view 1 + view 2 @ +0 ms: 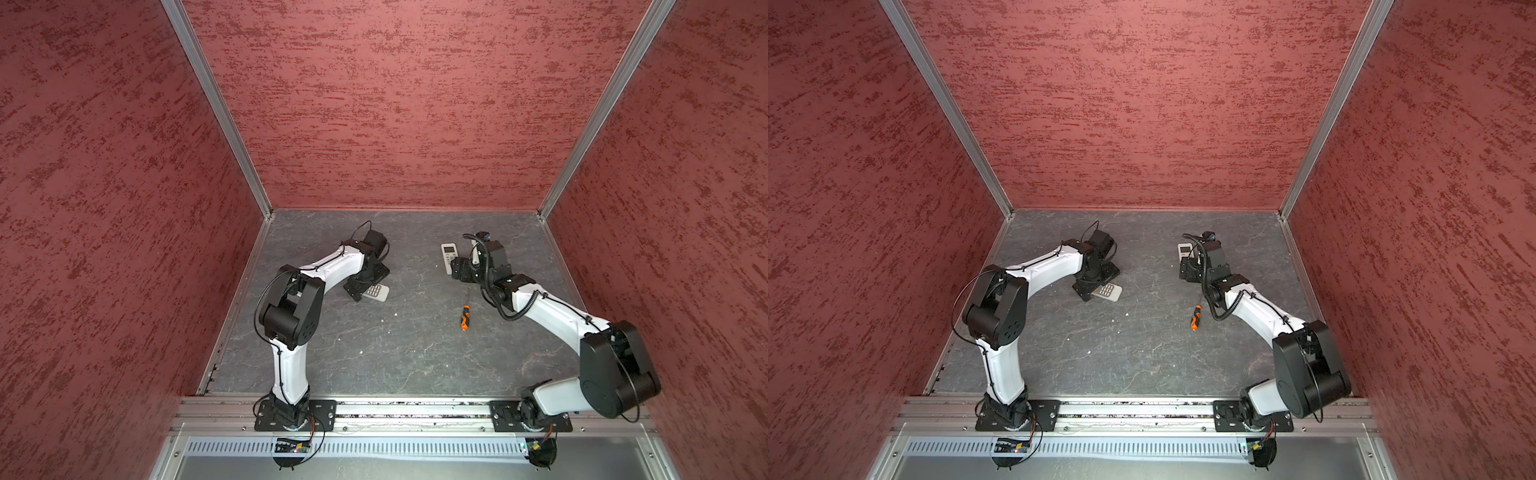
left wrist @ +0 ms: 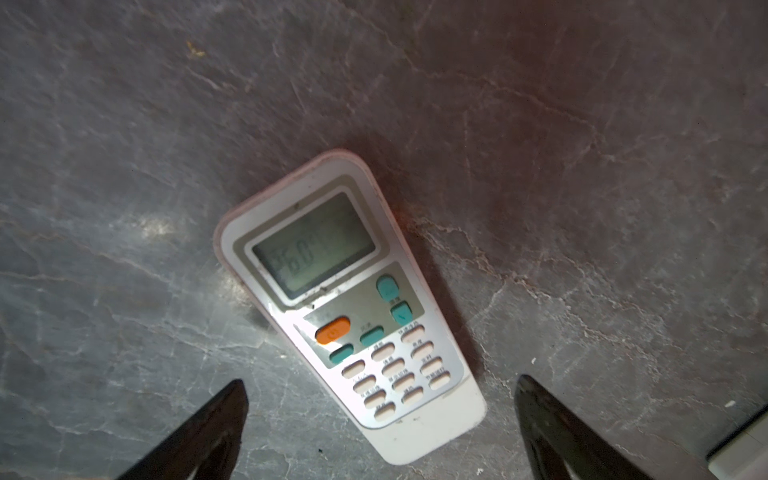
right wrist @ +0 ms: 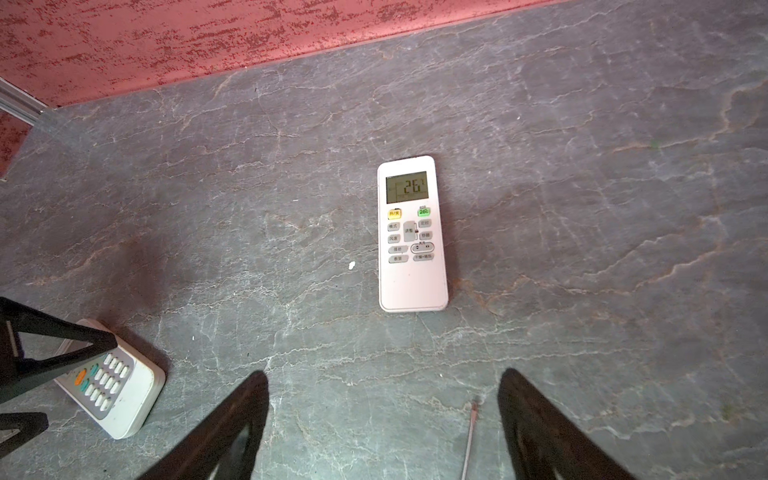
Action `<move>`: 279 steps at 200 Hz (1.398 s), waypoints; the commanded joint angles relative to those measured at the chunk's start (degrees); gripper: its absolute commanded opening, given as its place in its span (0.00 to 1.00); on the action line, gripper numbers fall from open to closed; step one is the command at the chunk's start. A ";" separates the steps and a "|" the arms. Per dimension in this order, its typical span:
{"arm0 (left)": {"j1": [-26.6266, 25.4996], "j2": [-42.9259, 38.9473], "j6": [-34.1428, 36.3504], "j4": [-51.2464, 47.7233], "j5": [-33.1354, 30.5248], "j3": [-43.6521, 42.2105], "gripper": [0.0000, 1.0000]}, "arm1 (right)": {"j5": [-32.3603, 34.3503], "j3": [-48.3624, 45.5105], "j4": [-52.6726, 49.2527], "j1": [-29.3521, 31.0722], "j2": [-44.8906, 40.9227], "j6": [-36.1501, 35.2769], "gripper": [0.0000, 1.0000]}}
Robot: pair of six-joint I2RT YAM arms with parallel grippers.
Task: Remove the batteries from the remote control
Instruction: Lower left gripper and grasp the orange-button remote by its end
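Above the counter (image 1: 407,353), the left hand (image 2: 381,380) points down, wide, seemingly clear of the keypad remote (image 2: 332,291), left of the screwdriver (image 1: 464,318). The right hand (image 3: 384,372), wide, tilts toward the slim remote (image 3: 411,237) beyond it. Both top views half-hide the remotes.

Robotics lab test cell: red textured walls (image 1: 395,104) on aluminium posts (image 1: 217,104) box in a grey stone-look table (image 1: 395,353). Two white-and-black arms (image 1: 291,374) (image 1: 557,320) are bolted to a metal rail (image 1: 415,411) along its near edge, above a slotted cable duct (image 1: 415,448).
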 commanded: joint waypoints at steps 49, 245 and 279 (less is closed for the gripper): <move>-0.08 5.62 0.90 -3.87 -2.53 3.91 1.00 | -2.10 2.24 2.37 0.32 1.82 -0.24 0.88; 1.39 5.25 5.36 2.02 1.89 -2.97 0.46 | -6.26 2.61 4.18 5.26 4.30 1.95 0.85; 1.48 2.05 5.14 7.41 5.16 -5.80 0.43 | -9.16 2.54 5.04 7.14 6.02 3.12 0.83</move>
